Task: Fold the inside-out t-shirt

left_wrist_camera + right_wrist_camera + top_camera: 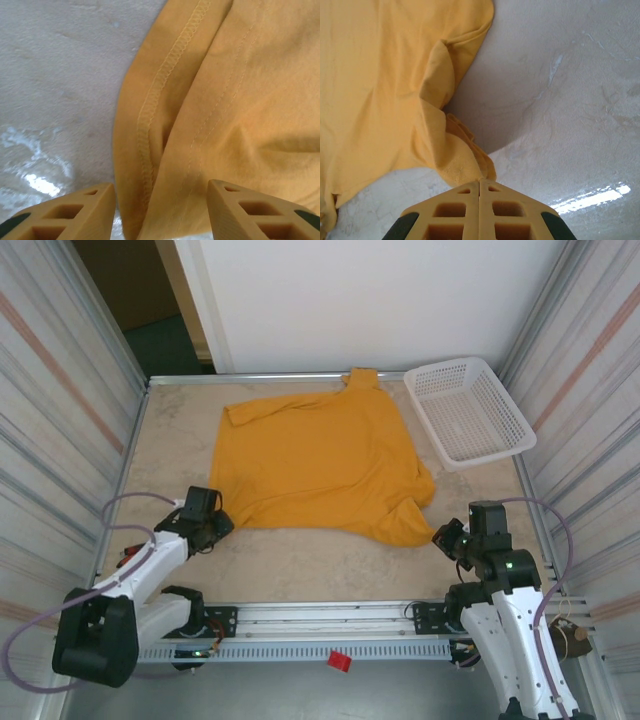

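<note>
The right jaws are pressed fully together, and their tips pinch a bunched near-right corner of the inside-out t-shirt (pixel 380 85). The cloth rises from the worktop (pixel 300 555) in a small peak to meet them. This looks like an anchoring grip for pulling that corner over in a fold.

The left jaws stand partly apart and hold nothing. Their two fingers (pixel 75 210) straddle the shirt's near-left edge, where raised overlock stitching faces up, as fits a garment turned inside out. They seem lined up to take the matching corner, so that both arms can carry the near edge together.

Beyond the jaws, the shirt lies spread mostly flat across the middle of the worktop, and one part of it reaches the far edge. Its near-right corner is rumpled towards the right arm (pixel 495 560).

The count is one t-shirt, one white mesh basket (pixel 470 415) at the far right, apart from the shirt and with nothing in it, and two arms. The left arm (pixel 160 560) reaches in from the near left.
</note>
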{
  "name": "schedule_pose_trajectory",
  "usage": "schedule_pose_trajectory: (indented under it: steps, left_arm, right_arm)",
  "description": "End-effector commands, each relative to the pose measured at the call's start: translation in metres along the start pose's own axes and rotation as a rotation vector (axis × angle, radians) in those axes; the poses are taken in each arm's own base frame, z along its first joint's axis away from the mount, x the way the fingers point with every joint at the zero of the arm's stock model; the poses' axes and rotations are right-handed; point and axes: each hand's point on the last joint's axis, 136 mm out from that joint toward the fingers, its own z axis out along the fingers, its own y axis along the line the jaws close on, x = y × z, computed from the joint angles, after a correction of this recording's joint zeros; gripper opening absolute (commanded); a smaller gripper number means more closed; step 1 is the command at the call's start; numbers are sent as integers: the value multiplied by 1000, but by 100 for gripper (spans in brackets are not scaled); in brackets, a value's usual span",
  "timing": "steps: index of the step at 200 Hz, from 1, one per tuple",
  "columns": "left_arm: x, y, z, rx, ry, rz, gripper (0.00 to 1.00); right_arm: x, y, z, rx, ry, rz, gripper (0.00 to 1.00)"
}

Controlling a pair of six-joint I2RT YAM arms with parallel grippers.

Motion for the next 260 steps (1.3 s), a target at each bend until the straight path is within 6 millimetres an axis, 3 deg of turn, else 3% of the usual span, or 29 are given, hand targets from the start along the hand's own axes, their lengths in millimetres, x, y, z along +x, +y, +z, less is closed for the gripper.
schedule_pose_trajectory:
  steps: [1, 27, 35, 50, 76, 98, 124, 179, 226, 260]
  left_arm:
    - [-15, -15, -1, 43, -47, 1, 49]
    - [-11, -16, 2, 62, -43, -15, 39]
    - [-11, -17, 3, 66, -43, -16, 29]
    - [-17, -22, -4, 86, -61, -2, 0]
    - [-52, -34, -39, 143, -155, -1, 0]
    - [-88, -31, -69, 175, -219, -57, 0]
    - [-112, -19, -80, 193, -208, -133, 0]
    - [-130, -19, -81, 226, -228, -134, 0]
    - [-143, -41, -94, 327, -247, -79, 0]
    - [-120, -58, -74, 407, -128, -80, 0]
  right_arm:
    - [-2, 0, -4, 7, -10, 10, 0]
    - [-3, 1, -5, 2, -14, 12, 0]
    - [-4, 3, -6, -3, -18, 12, 0]
    - [-9, 8, -11, -14, -39, 11, 0]
    - [-31, 23, -28, -23, -116, 1, 0]
    - [-45, 31, -35, -21, -158, -5, 0]
    - [-52, 26, -37, 9, -195, 1, 0]
    - [-55, 21, -45, 20, -234, 12, 0]
    - [-63, 45, -47, -47, -219, -48, 0]
    - [-60, 47, -36, -56, -189, -52, 0]
